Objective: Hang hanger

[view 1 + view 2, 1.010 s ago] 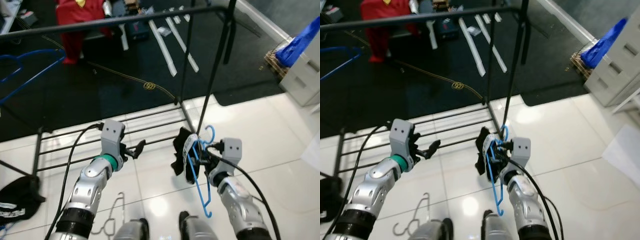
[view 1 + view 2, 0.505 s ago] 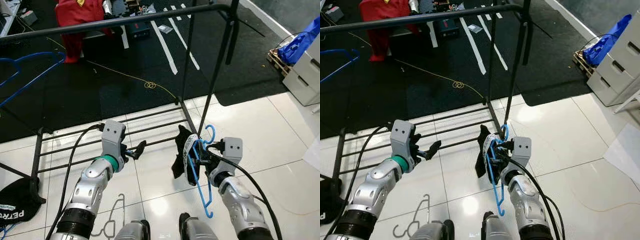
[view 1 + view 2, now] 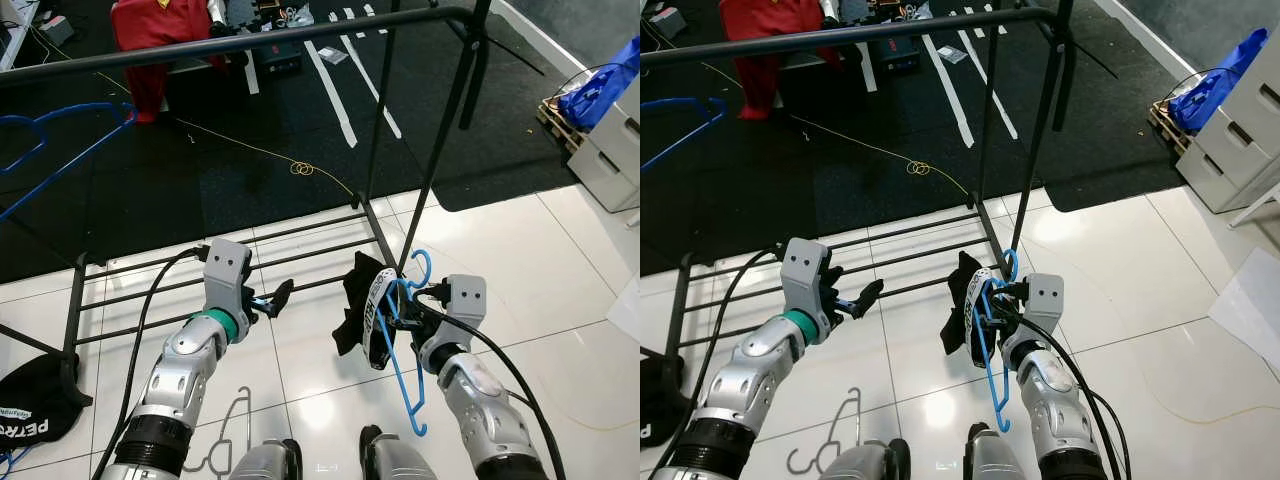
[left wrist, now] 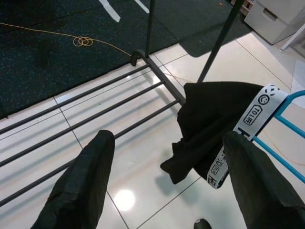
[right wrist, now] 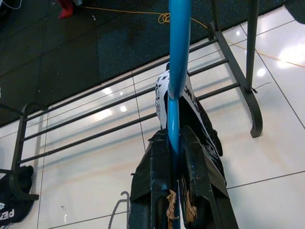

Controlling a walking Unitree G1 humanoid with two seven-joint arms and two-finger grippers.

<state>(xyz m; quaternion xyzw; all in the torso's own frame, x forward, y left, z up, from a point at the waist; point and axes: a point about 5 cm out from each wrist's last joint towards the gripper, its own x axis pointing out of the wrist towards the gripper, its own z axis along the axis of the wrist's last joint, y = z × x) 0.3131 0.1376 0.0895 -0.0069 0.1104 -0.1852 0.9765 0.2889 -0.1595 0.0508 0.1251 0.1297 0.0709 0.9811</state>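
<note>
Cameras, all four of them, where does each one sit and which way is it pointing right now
Left eye view: on the head, looking down at the clothes rack; both arms show.
Right eye view: the same, with the blue hanger in the right gripper.
Left wrist view: along the left gripper, whose fingers are spread, toward the black garment.
Right wrist view: along shut fingers pinching the hanger.
All four share the rack's floor rails.

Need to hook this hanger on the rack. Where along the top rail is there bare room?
The top rail is bare from the blue hanger at its left end to the right upright. The right gripper holds a blue hanger with black garment low, near the rack's base bars.
</note>
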